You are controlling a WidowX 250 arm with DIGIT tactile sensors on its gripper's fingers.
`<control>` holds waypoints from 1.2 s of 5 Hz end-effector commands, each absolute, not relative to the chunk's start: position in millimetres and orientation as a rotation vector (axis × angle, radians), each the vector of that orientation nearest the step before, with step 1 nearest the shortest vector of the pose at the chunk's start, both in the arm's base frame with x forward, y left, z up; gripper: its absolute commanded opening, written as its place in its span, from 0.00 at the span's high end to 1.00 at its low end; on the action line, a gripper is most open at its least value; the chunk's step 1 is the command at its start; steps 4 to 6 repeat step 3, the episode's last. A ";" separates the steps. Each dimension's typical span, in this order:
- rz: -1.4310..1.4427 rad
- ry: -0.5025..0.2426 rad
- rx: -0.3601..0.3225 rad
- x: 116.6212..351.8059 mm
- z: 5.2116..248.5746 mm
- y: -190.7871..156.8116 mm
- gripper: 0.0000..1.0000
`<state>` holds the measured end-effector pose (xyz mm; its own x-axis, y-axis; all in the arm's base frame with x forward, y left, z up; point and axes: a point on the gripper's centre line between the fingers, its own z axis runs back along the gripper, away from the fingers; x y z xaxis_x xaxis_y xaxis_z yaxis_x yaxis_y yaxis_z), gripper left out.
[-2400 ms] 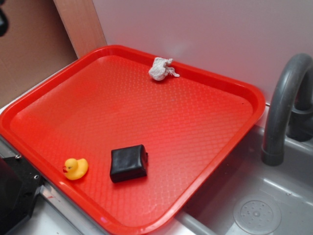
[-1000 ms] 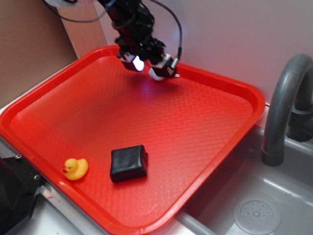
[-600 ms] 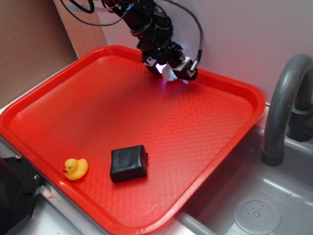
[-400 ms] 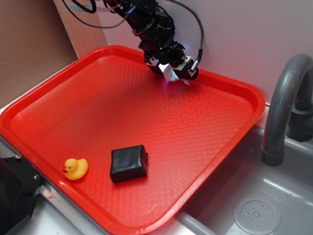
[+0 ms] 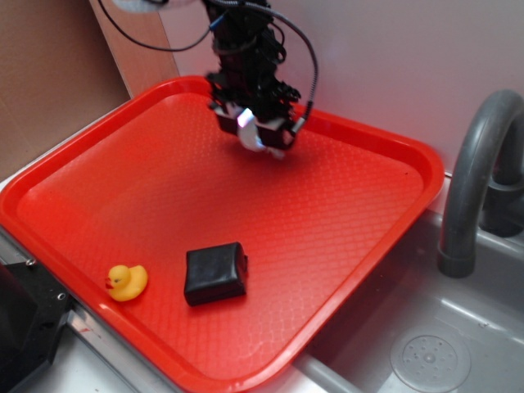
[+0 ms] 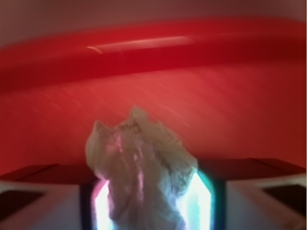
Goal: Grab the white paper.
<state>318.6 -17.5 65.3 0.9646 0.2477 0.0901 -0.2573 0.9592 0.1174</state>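
Observation:
My gripper (image 5: 256, 137) hangs over the back part of the red tray (image 5: 368, 213), a little above its floor. It is shut on the white paper (image 5: 250, 136), a small crumpled wad that pokes out between the jaws. In the wrist view the white paper (image 6: 144, 167) fills the middle, squeezed between the two lit fingers (image 6: 204, 201), with the tray's back rim (image 6: 144, 52) blurred beyond it.
A yellow rubber duck (image 5: 127, 282) and a black block (image 5: 215, 273) lie at the tray's front left. A grey faucet (image 5: 475, 180) rises at the right over a grey sink (image 5: 426, 352). A white wall stands behind the tray.
The gripper came in, closed on the paper near the back rim, and has now moved left and forward with the paper in it, off the tray floor.

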 end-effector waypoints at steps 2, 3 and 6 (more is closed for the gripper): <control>0.458 -0.150 -0.047 204.4 245.6 -4.8 1.00; 0.470 -0.183 -0.112 187.6 255.1 10.6 1.00; 0.470 -0.183 -0.112 187.6 255.1 10.6 1.00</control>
